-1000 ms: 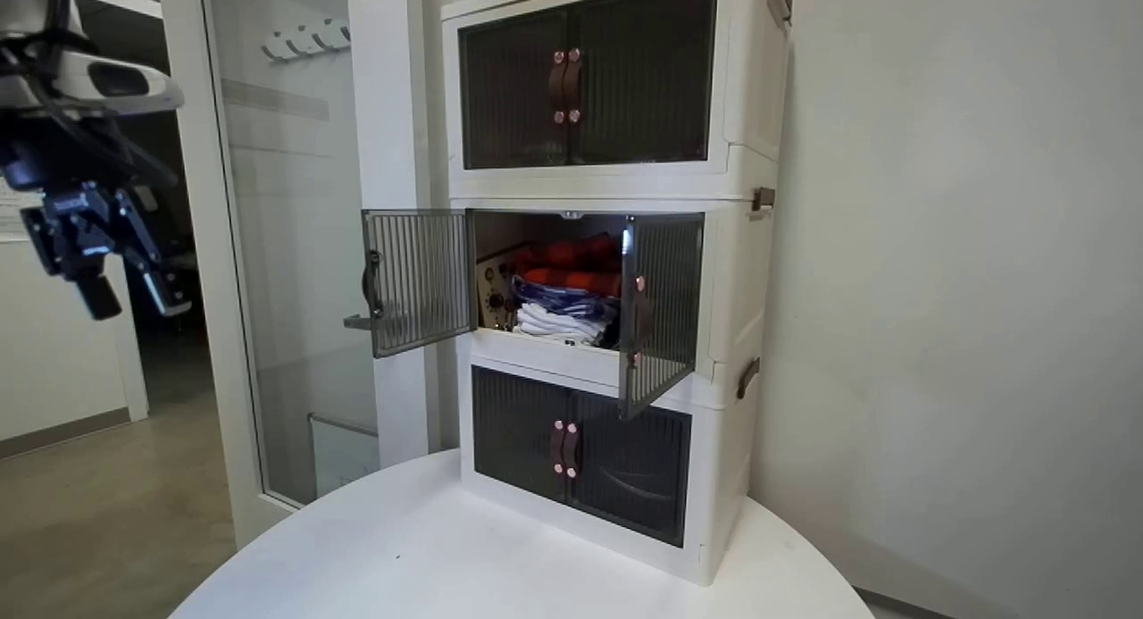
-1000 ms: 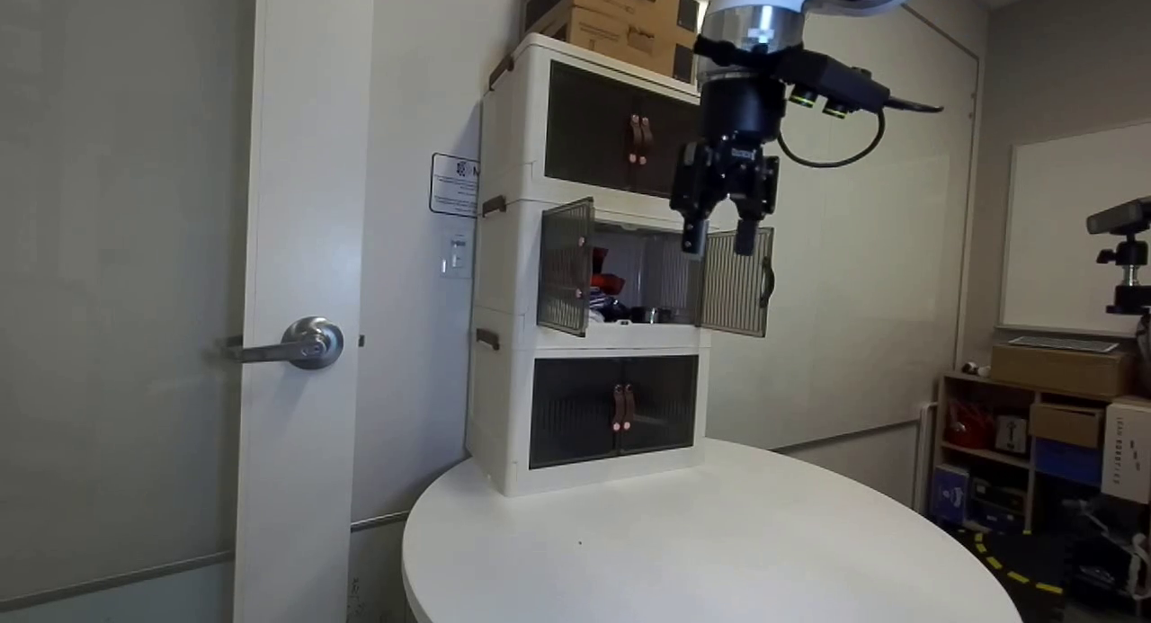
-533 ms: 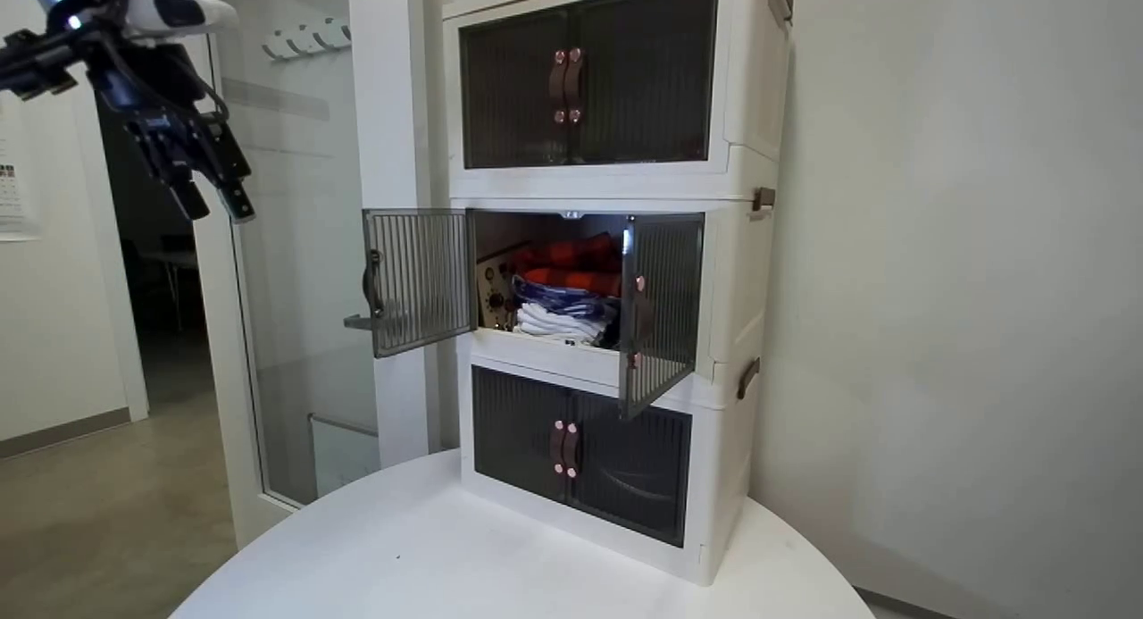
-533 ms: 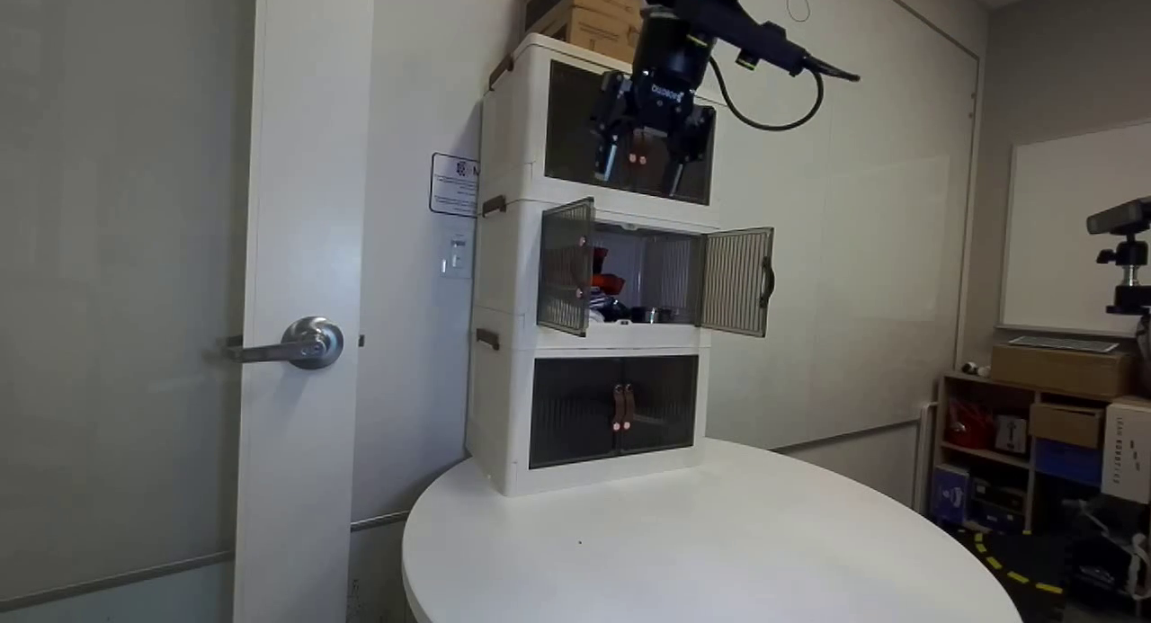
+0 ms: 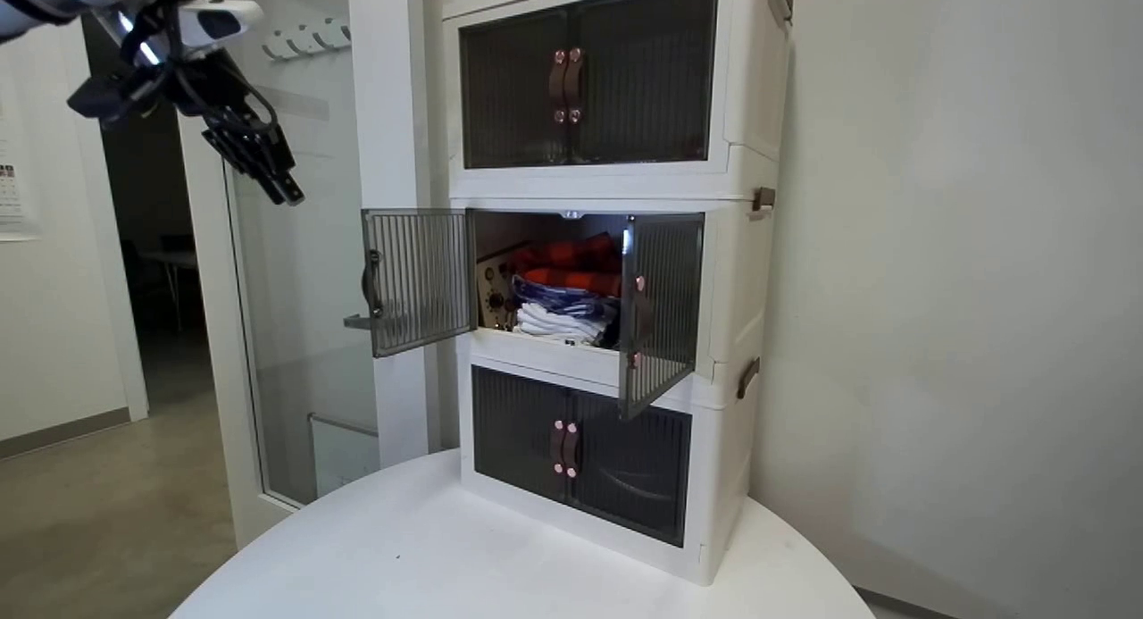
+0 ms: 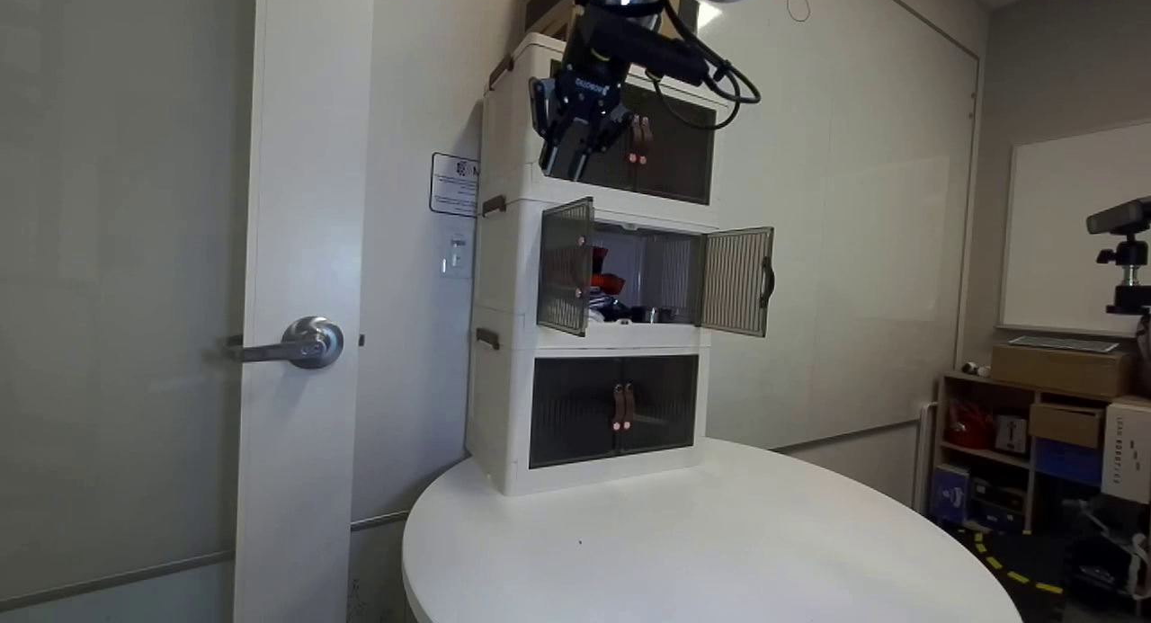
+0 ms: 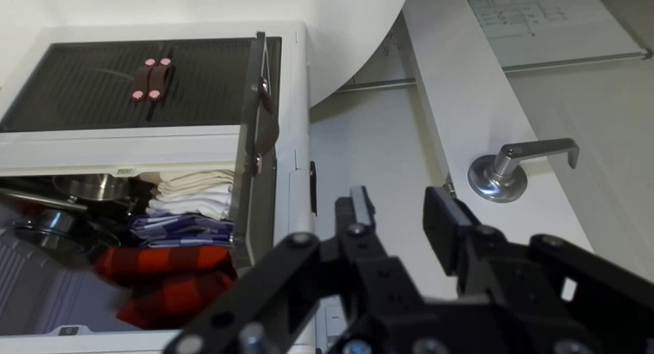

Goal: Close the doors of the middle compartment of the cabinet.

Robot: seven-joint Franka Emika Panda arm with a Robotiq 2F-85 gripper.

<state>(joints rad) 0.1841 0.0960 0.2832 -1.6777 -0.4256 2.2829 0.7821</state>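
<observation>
The cabinet's middle compartment [image 5: 549, 355] has both of its ribbed dark doors swung outward. In an exterior view its left door [image 5: 420, 280] stands wide, and its right door [image 5: 670, 306] juts toward the camera. The left door [image 6: 565, 272] and right door [image 6: 736, 277] also show in an exterior view. Seen from the wrist, the left door [image 7: 261, 201] is nearly edge-on, with its strap handle [image 7: 268, 134] toward my gripper [image 7: 396, 195]. The gripper [image 6: 562, 168] hangs in the air, apart from that door; its jaws are partly apart and hold nothing.
Folded cloths [image 5: 567, 302] and metal pots [image 7: 94, 186] lie inside the compartment. The top doors [image 5: 643, 74] and bottom doors [image 5: 629, 458] are closed. The cabinet stands on a round white table [image 6: 737, 551]. A room door's lever [image 6: 310, 342] is at the left.
My gripper has risen and moved across toward the left door's side, tilting as it went. Its jaws have come closer together. Neither cabinet door has moved.
</observation>
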